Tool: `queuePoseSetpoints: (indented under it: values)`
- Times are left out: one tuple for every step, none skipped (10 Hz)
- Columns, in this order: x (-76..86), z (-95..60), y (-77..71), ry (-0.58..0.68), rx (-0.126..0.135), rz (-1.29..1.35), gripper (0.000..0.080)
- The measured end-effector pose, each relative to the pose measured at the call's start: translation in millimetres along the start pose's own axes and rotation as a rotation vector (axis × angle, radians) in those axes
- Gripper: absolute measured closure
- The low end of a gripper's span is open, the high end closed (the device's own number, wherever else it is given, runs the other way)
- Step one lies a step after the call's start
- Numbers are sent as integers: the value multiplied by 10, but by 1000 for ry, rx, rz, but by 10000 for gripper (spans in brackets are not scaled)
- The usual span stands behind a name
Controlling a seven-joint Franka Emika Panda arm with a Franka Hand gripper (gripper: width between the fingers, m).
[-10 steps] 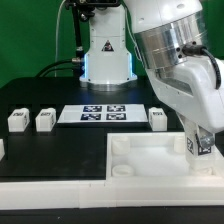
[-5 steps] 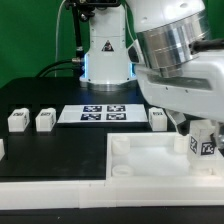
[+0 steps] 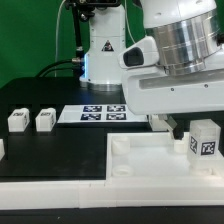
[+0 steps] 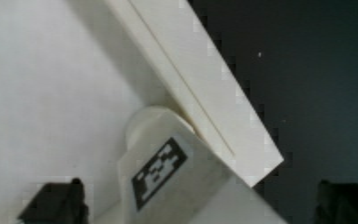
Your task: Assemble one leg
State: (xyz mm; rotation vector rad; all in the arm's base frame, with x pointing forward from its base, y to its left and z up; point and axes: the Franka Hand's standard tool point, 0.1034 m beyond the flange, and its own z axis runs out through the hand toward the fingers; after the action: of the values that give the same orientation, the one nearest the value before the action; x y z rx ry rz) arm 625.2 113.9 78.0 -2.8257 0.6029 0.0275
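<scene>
Now, going from the exterior view's left: at nine o'clock one spare leg [image 3: 17,121] and a second spare leg [image 3: 44,120] lie as they did one second ago, and the marker board [image 3: 100,113] near the centre is also unchanged. A third spare leg, seen then just beside the board, is now partly hidden behind the arm [image 3: 175,70], which has gone up and toward the exterior view's left. So the leg [image 3: 203,141], covered before, now shows its tag and stands upright at about four o'clock, on the right part of the tray [image 3: 150,165]. In the wrist view the gripper [image 4: 199,205] has its fingertips wide apart, with the leg between them, unclamped, against the tray's wall. The table [image 3: 60,145] is black. At twelve o'clock the white robot base [image 3: 105,50] stands before a green backdrop [image 3: 25,50].
</scene>
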Motion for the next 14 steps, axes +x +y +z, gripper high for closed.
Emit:
queuePoseSetpoints:
  values:
    - [11, -8, 7, 11, -43, -176, 150]
    - [24, -16, 11, 16, -66, -295, 150]
    - [28, -15, 21, 14, -65, -324, 150]
    - [27, -14, 20, 15, -65, -319, 268]
    - [27, -14, 20, 15, -65, -319, 403]
    - [28, -13, 25, 14, -66, -320, 403]
    - [33, -15, 36, 14, -67, -318, 502]
    - [33, -15, 37, 14, -67, -318, 502]
    - [37, -15, 41, 17, -64, -290, 502]
    - [43, -18, 44, 25, -62, -264, 502]
    - [40, -18, 46, 38, -59, -225, 502]
    - [38, -18, 53, 43, -48, -174, 502]
    - [36, -16, 52, 46, -38, -110, 502]
    - [30, -15, 52, 52, -29, -21, 502]
